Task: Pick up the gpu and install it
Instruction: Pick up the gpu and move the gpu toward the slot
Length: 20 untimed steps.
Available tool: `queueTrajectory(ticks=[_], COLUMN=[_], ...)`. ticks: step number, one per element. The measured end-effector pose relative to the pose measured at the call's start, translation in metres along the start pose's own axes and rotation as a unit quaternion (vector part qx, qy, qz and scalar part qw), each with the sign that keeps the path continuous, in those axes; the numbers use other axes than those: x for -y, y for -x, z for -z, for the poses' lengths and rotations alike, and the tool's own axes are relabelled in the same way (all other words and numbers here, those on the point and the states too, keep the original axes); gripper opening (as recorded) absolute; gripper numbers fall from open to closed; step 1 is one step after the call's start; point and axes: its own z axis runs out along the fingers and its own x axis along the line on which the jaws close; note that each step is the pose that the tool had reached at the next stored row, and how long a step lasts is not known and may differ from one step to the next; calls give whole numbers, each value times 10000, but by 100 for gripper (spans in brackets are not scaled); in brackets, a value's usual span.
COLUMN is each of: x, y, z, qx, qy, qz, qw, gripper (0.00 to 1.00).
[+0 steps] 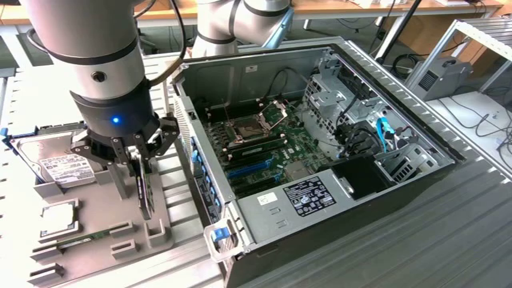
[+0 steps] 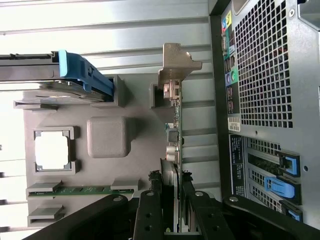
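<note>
The gpu point(image 1: 145, 192) hangs on edge from my gripper above a grey holder tray point(image 1: 100, 201), beside the open computer case point(image 1: 264, 207). From the wrist it shows edge-on as a thin green card point(image 2: 175, 120) with its silver end bracket point(image 2: 176, 62) at the far end. My gripper point(image 1: 138, 157) hangs straight over the card, one finger point(image 2: 150, 205) pressed on each side of it point(image 2: 171, 187). The card's lower edge is clear of the tray's posts. Inside the case lies the motherboard point(image 1: 276, 144) with its blue card slots point(image 1: 248, 169).
On the tray rest a hard drive point(image 1: 56, 161) in a blue carrier point(image 2: 80, 75), a square processor point(image 1: 61, 217) and a green memory stick point(image 1: 84, 239). The case's perforated rear panel point(image 2: 260, 75) stands close to the card. A second arm's base point(image 1: 240, 21) rises behind the case.
</note>
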Motion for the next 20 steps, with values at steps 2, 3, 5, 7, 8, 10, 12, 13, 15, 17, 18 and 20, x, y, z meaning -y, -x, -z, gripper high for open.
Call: queueTrajectory(ticks=[2, 3, 5, 7, 8, 10, 12, 13, 15, 17, 18, 20], x=[0, -1, -1, -1, -1, -1, -1, -1, -2, -2, -2, -2], y=[0, 0, 0, 0, 1, 1, 1, 1, 1, 1, 1, 1], z=[11, 12, 17, 21, 23, 28, 32, 35, 39, 43, 45, 49], qx=[0, 0, 0, 0, 0, 0, 0, 0, 0, 0, 0, 0], qy=[0, 0, 0, 0, 0, 0, 0, 0, 0, 0, 0, 0], qz=[0, 0, 0, 0, 0, 0, 0, 0, 0, 0, 0, 0], qw=[10000, 10000, 10000, 10000, 10000, 10000, 10000, 10000, 10000, 10000, 10000, 10000], gripper=[26, 26, 26, 26, 26, 26, 26, 26, 26, 26, 26, 26])
